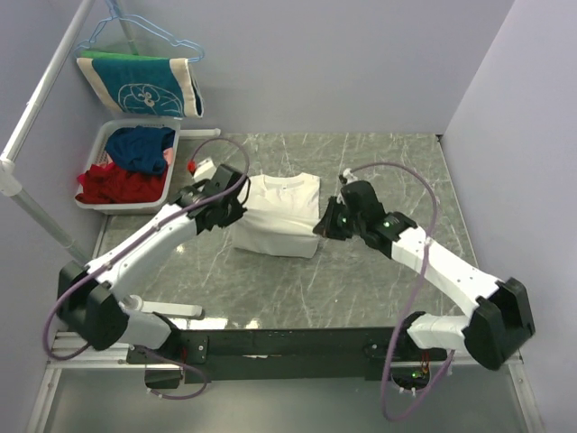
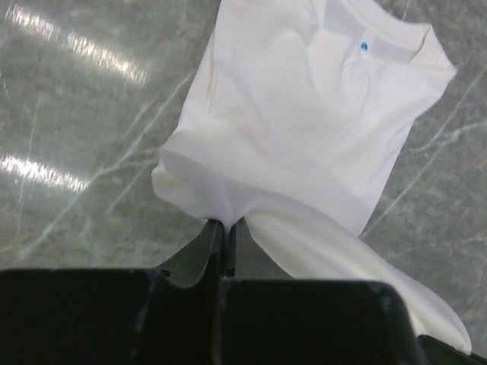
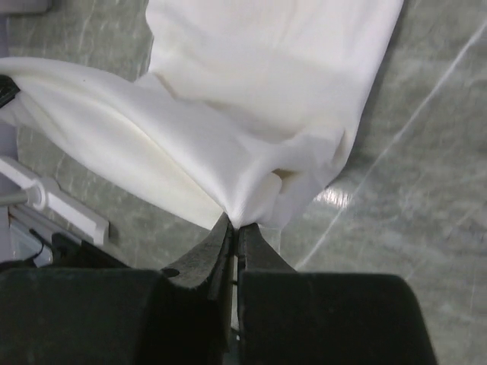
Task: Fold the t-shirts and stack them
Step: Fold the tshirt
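Two corners of the cream-white t-shirt (image 1: 279, 215) are pinched, one by each arm. The shirt lies on the grey marble desk (image 1: 361, 289) just right of the laundry basket (image 1: 144, 123), plain side up, its collar and small blue neck label (image 2: 364, 46) at the far end. No print shows from any view.

The left gripper (image 2: 227, 228) is clamped tight on the near corner on the basket's side, with a tuft of cloth bunched between its closed fingers. The right gripper (image 3: 234, 225) is likewise clenched on the near corner on the side away from the basket. From both pinch points the hem rises off the desk in a soft ridge, while the collar half rests flat.

The body looks narrowed to a rectangle, the sleeves seemingly tucked in, so the lengthwise folds appear done. Holding both near corners at once keeps the hem taut and level, which probably prepares a fold of the lower half up over the collar half. The likely risk is uneven travel: if one corner leads, the edge will land skewed or drag the flat half along.

Inside the basket lie heaped clothes (image 1: 122, 180) in red and blue, and a teal-and-cream garment (image 1: 135, 86) hangs behind it, so stacking looks far off.
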Controlling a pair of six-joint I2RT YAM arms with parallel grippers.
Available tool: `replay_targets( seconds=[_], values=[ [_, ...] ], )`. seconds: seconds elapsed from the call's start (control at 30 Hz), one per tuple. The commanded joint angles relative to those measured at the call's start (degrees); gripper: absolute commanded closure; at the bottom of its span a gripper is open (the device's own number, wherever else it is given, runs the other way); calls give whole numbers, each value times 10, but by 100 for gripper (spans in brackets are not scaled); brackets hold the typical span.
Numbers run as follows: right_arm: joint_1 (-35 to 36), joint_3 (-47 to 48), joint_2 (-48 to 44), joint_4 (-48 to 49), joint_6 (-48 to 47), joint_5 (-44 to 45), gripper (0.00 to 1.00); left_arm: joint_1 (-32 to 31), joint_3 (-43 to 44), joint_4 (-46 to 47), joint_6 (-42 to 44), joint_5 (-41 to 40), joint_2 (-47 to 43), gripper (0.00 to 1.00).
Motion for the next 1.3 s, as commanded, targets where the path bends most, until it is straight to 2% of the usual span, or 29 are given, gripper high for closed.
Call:
replay_targets(
  seconds=[0.0, 0.27, 0.67, 0.7, 0.77, 0.83, 0.87, 0.9, 0.97, 1.1, 1.27],
  values=[
    [-34, 63, 76, 32, -39, -4, 100, 45, 65, 58, 96, -2, 71, 99],
    [-81, 188, 216, 31, -66, -12, 100, 89, 169, 90, 150, 31, 219, 99],
    [-133, 365, 421, 7, -72, -45, 100, 138, 390, 75, 206, 87, 419, 98],
    [-136, 375, 431, 3, -73, -47, 100, 140, 399, 73, 207, 96, 436, 95],
    [-140, 406, 455, -7, -73, -51, 96, 144, 415, 72, 212, 101, 450, 67],
    [-144, 425, 464, -18, -70, -48, 78, 150, 422, 70, 216, 101, 460, 40],
    [-146, 435, 464, -16, -70, -47, 60, 154, 424, 74, 218, 101, 461, 37],
    [-148, 440, 462, -10, -69, -40, 52, 156, 422, 85, 222, 101, 458, 34],
    [-153, 448, 453, -1, -65, -33, 45, 166, 414, 103, 227, 105, 451, 32],
    [-158, 456, 436, 19, -60, -23, 44, 177, 398, 149, 236, 110, 415, 29],
    [-156, 462, 433, -2, -56, -49, 43, 178, 363, 168, 244, 139, 381, 29]
  ],
)
